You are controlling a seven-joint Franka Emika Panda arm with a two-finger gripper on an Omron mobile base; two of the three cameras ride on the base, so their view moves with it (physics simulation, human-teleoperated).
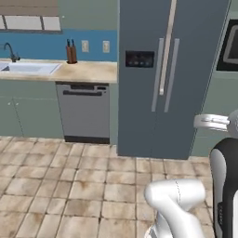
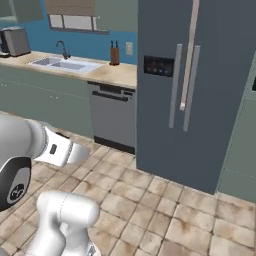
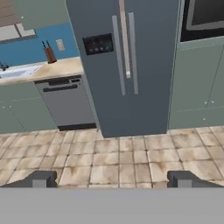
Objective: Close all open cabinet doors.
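My gripper (image 3: pixel 111 180) is open, its two dark fingertips (image 3: pixel 39 179) far apart and low over the tiled floor, with nothing between them. It points at the grey fridge (image 3: pixel 127 65) from some distance. A grey-green wall-cabinet panel (image 1: pixel 88 14) is cut off by the top edge above the counter, left of the fridge; the same cabinet door (image 3: pixel 41 13) appears in the hand view, and a small pale knob is in sight near its lower edge. A thin pale strip (image 1: pixel 166 46) hangs down in front of the fridge's middle. I cannot tell whether it is a door seen edge-on.
A beige counter (image 1: pixel 88 72) with a sink (image 1: pixel 28 68) and a knife block (image 1: pixel 71 52) runs to the left, above a dishwasher (image 1: pixel 83 111). Tall grey-green cabinets (image 3: pixel 197 83) with an oven (image 3: pixel 203 17) stand right of the fridge. Tiled floor (image 1: pixel 69 186) lies open ahead.
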